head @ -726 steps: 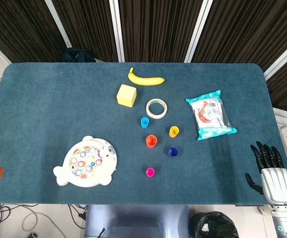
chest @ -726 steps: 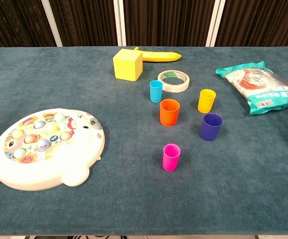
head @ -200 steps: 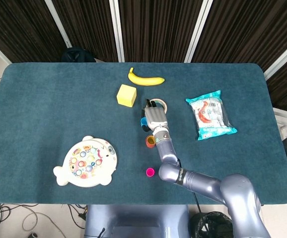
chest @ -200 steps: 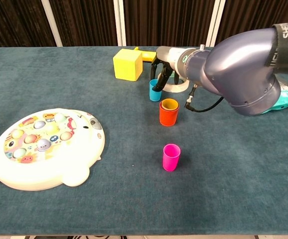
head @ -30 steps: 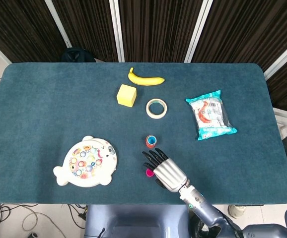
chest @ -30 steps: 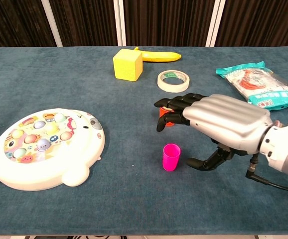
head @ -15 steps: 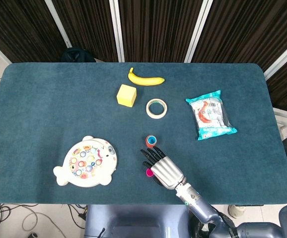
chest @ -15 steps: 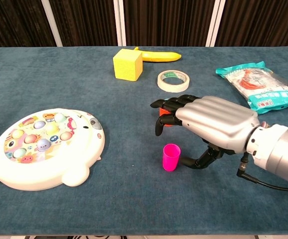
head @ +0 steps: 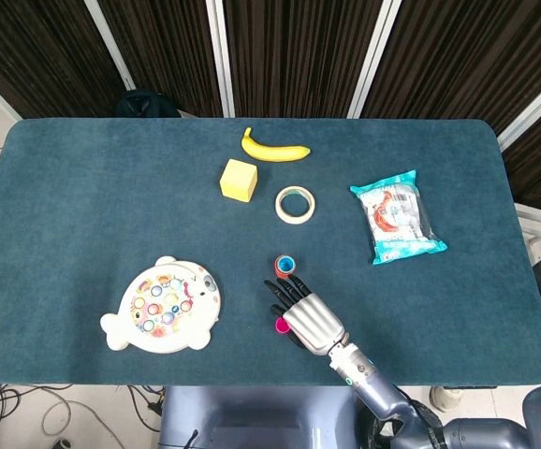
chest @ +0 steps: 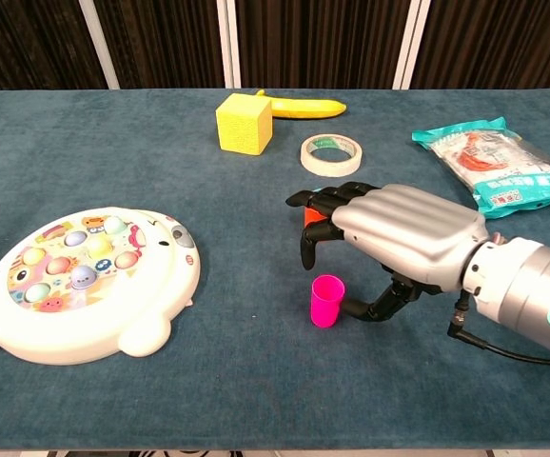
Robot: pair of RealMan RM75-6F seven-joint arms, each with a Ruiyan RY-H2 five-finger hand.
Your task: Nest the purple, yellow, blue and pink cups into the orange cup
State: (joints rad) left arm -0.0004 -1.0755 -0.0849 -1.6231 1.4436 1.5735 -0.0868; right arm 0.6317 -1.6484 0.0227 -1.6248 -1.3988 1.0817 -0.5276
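Observation:
The orange cup (head: pixel 284 266) stands mid-table with the blue cup's rim showing inside it; in the chest view only a sliver of the orange cup (chest: pixel 307 218) shows behind the fingers. The pink cup (chest: pixel 327 301) (head: pixel 281 325) stands alone nearer the front edge. My right hand (chest: pixel 389 236) (head: pixel 306 313) hovers over and just right of the pink cup, fingers spread above it and the thumb low beside its right wall, holding nothing. Purple and yellow cups are not visible separately. My left hand shows only as an orange fingertip at the left edge of the head view.
A white fish-shaped toy board (chest: pixel 75 281) lies at the left. A yellow cube (chest: pixel 244 123), a banana (chest: pixel 304 108) and a tape roll (chest: pixel 329 154) sit at the back. A teal snack bag (chest: pixel 499 164) lies at the right.
My right hand has moved far left and down towards the pink cup, with the thumb now closer to its side. The blue cup has gone into the orange cup; the pink cup has not moved.

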